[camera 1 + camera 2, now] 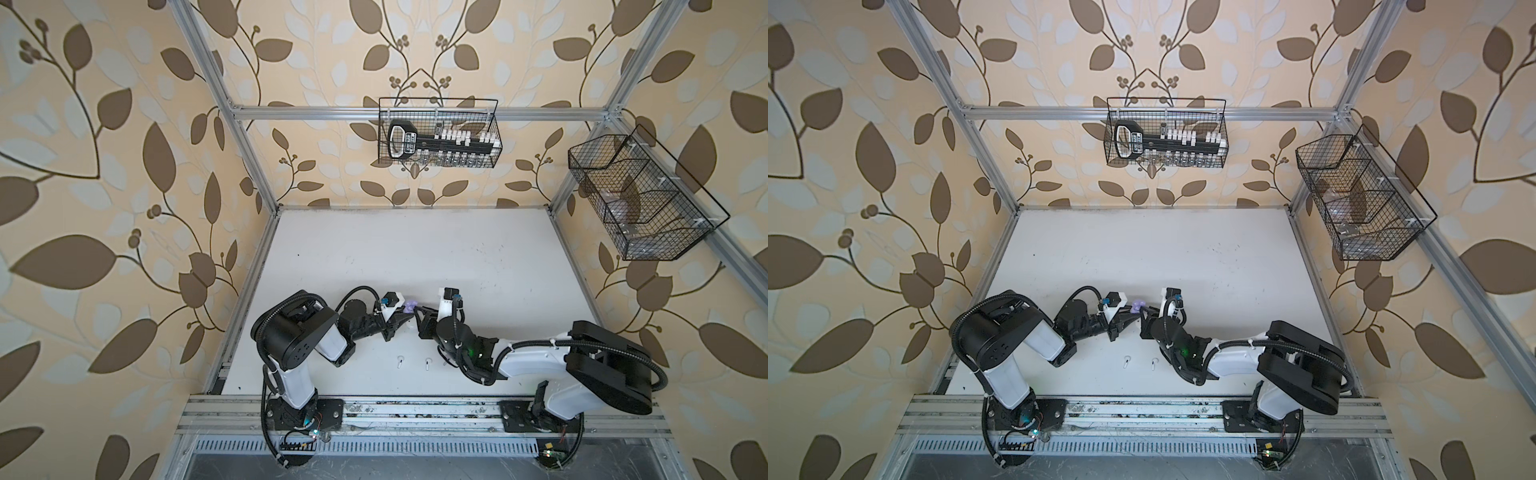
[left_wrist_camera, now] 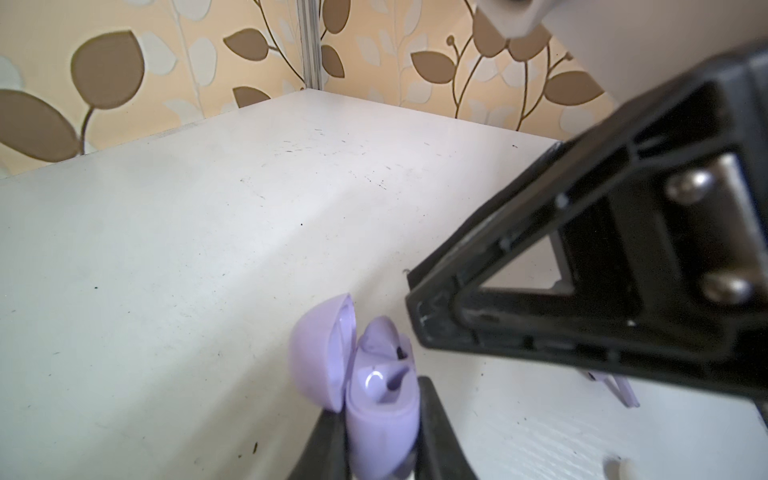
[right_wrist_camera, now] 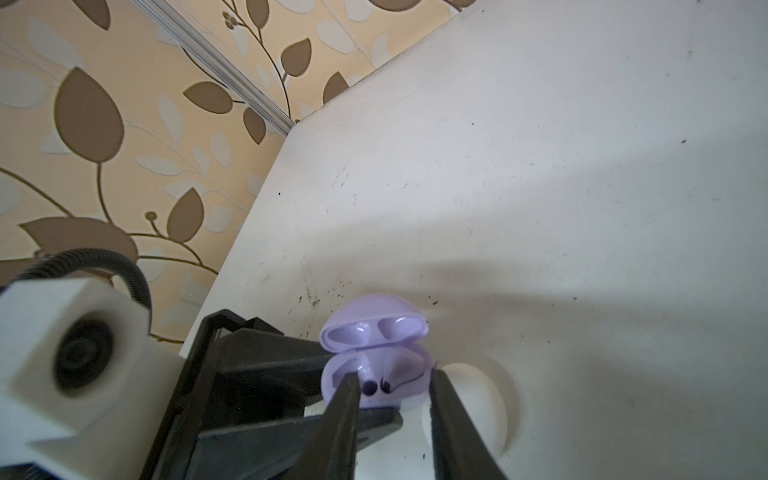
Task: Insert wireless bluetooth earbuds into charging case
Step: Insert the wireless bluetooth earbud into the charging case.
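White counter [image 1: 415,257], leaf-print walls. Left jaws clamp base of open lavender case [image 3: 390,353]; right jaws stand apart just short of its wells, gripping nothing we see. White earbud [image 1: 400,362] and second white earbud [image 1: 428,362] lie loose near counter front. Risk: right jaws clip lid, tip case. Wells blurred, we cannot tell contents; round white case [image 3: 469,399] half hidden beside it

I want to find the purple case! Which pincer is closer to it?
Left. The left pincer grips the case by its base; the right pincer hangs open, jaws just short of its top.
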Controlling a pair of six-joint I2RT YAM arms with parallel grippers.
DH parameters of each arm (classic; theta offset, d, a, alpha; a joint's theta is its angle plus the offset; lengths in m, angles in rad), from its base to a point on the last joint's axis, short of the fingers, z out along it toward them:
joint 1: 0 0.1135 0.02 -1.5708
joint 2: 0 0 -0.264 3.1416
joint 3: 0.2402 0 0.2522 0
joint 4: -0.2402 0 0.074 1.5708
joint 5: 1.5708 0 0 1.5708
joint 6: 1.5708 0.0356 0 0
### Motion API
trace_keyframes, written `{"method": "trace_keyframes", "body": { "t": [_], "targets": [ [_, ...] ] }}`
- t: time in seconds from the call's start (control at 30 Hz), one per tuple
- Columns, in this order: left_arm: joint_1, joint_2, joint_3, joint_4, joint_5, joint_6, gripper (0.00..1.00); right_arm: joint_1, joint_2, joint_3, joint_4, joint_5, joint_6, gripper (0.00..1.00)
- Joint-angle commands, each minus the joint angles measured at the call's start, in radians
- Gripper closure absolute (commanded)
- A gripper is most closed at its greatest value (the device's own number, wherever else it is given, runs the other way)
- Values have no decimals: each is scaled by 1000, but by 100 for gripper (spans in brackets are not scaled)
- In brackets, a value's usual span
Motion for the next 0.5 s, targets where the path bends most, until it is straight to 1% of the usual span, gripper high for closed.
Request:
{"method": "trace_keyframes", "body": {
  "t": [0.0,0.1,0.17,0.3,0.47],
  "targets": [
    [10,-33,6,65,20,6,88,-6,-70,-29,-56,16,-8,69],
    [10,-32,6,64,29,11,88,-17,-135,-38,-121,23,-11,69],
    [10,-32,4,64,33,14,88,-27,-171,-22,-216,21,-12,70],
    [10,-32,3,65,42,21,88,-48,-221,52,-485,-21,-19,69],
    [10,-32,2,63,50,32,88,-27,-284,92,-765,-46,16,62]
  ]
}}
